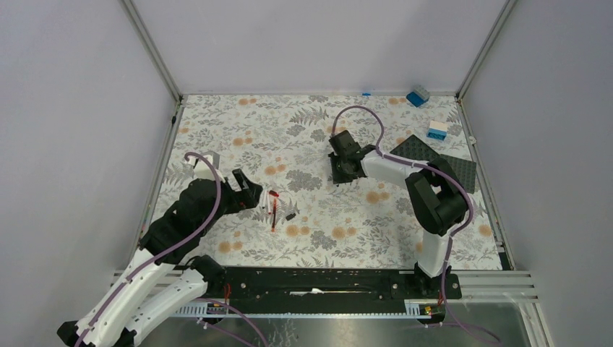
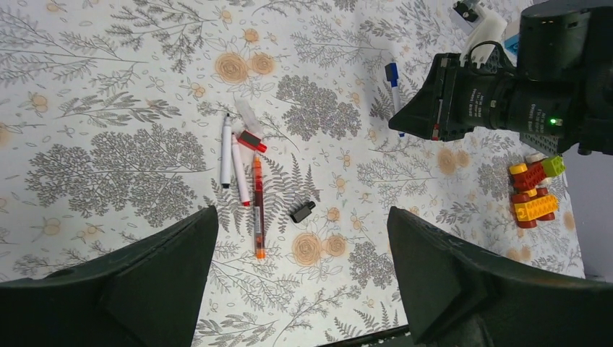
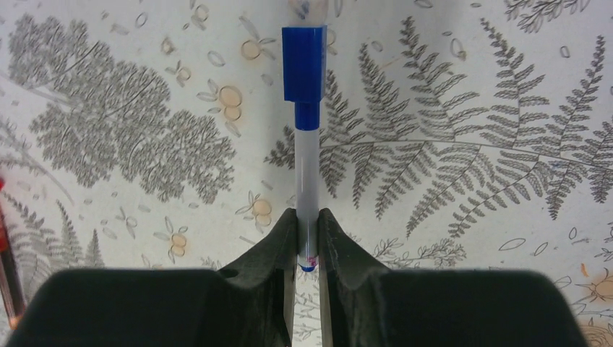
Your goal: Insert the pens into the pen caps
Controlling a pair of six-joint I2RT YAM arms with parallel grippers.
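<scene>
Clamping the near end of a blue-capped pen (image 3: 306,166), the right hand (image 3: 307,225) has its two fingers pressed together on the white barrel. The barrel runs straight toward 12 o'clock in the right wrist view. A blue cap (image 3: 303,65) sits on its far end over the floral worktop (image 1: 325,238). Whether the pen touches the worktop cannot be told.

The left hand (image 2: 302,217) hangs with its fingers (image 2: 166,267) spread wide apart and nothing between them. In its wrist view a cluster lies just ahead: a black-tipped white pen (image 2: 225,152) and a red-tipped white pen (image 2: 239,170) side by side. A clear red pen (image 2: 258,210) lies just beside them at 4 o'clock. A short red-and-black cap (image 2: 251,141) lies at the top of the group, at 12 o'clock of the clear red pen. A black cap (image 2: 303,211) lies alone at 3 o'clock of the clear red pen, near it but apart. Stacked toy bricks (image 2: 535,191) stand well apart at 3 o'clock, near the worktop's edge.

From above, the right hand sits at 2 o'clock of the cluster, well apart from it.
</scene>
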